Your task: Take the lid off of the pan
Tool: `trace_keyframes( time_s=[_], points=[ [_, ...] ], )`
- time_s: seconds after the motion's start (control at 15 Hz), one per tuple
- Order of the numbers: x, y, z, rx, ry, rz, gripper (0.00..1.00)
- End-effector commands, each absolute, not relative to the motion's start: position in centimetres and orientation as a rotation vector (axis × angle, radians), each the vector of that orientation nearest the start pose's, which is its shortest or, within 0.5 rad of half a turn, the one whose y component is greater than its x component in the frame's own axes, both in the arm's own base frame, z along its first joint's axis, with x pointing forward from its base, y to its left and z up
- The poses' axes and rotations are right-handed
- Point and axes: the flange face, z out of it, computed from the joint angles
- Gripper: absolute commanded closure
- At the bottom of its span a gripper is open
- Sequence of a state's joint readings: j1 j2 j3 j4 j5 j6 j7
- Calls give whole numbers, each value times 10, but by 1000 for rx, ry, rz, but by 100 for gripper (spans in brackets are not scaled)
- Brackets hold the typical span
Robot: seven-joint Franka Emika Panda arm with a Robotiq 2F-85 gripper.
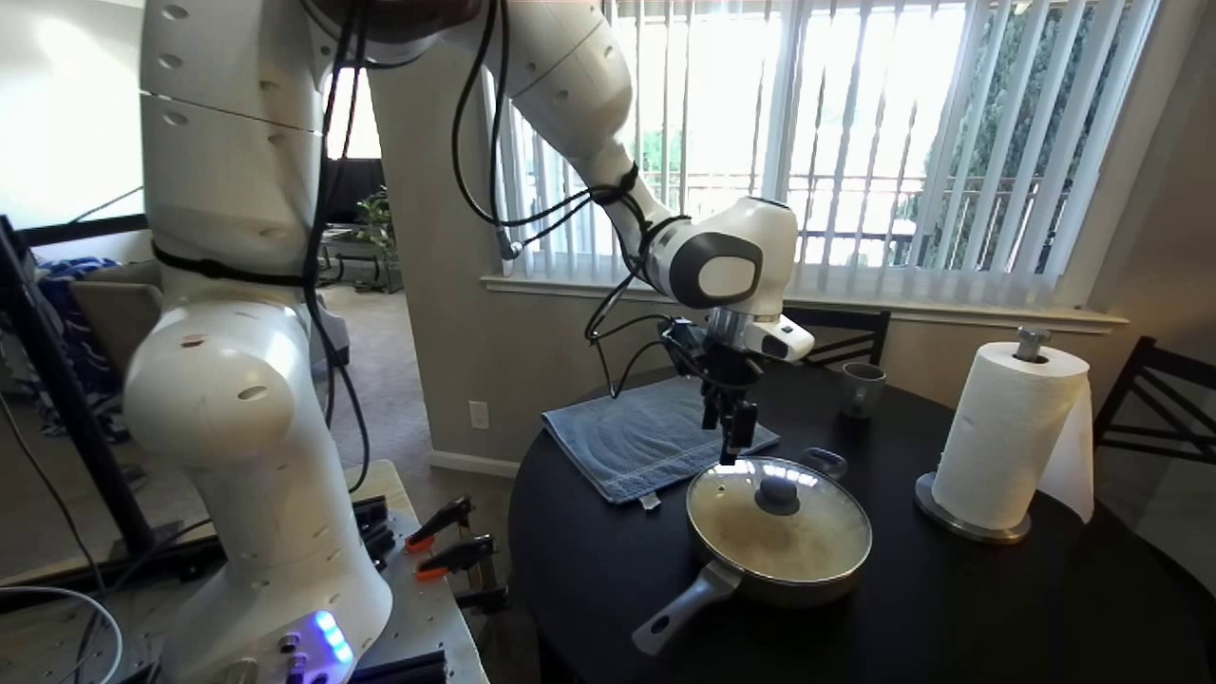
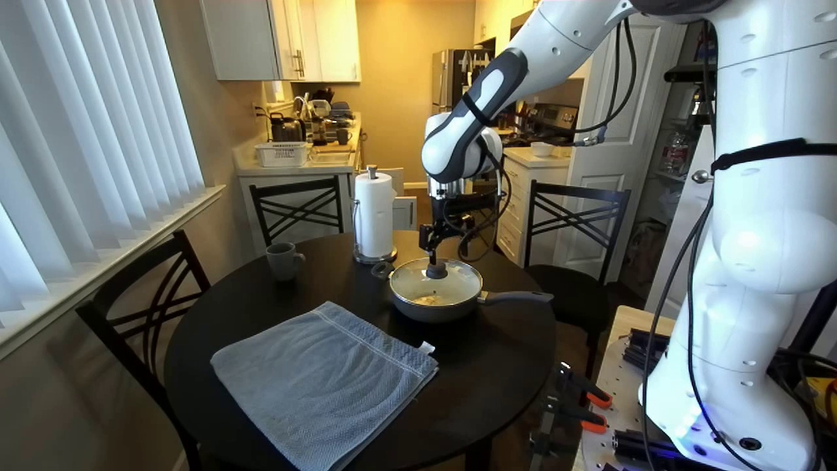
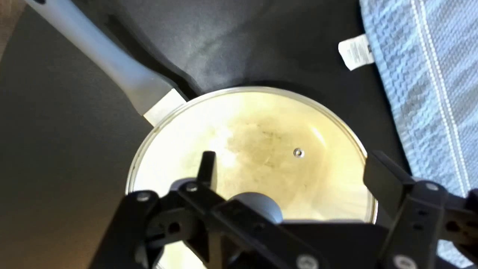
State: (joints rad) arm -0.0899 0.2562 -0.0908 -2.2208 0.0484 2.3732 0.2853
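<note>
Your end effector (image 3: 293, 168) stands spread wide above the lid (image 1: 784, 537), with nothing in its grip. The lid sits level on the pan (image 2: 435, 314). In the wrist view the knob (image 3: 261, 204) shows close to one finger (image 3: 206, 166) rather than midway; if you close from here, you may miss it or shove the lid sideways. Come down out of line and a fingertip could press on the glass. The knob looks rounded, so a shallow pinch might slip and drop the lid; if the rim sticks, the pan could rise with it. Farther across the desk (image 1: 589, 570), a broad swing might catch the paper-towel roll (image 1: 1012, 437).

The end effector itself masks the lower part of the knob there, and the gap between fingertips and glass is unclear. The wrist view cuts off the lid's lower edge and the tip of the pan's handle (image 3: 99, 48). You can't tell what the pale patch (image 2: 430, 300) under the glass is.
</note>
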Motion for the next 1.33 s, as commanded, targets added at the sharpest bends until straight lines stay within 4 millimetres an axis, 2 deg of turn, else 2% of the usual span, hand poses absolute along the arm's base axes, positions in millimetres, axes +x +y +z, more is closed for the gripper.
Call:
trace_keyframes(
  time_s=[0.0,0.2,0.4,0.47,0.87,1.27],
  points=[
    [549,-91,232,-2983,962,63,0],
    [556,-86,227,-2970,1178,-53,0],
    [555,-82,222,-2930,1418,-98,0],
    [555,-86,225,-2955,1296,-52,0],
    [555,-84,223,-2956,1313,-53,0],
    [555,-90,198,-2884,1437,-17,0]
  ],
)
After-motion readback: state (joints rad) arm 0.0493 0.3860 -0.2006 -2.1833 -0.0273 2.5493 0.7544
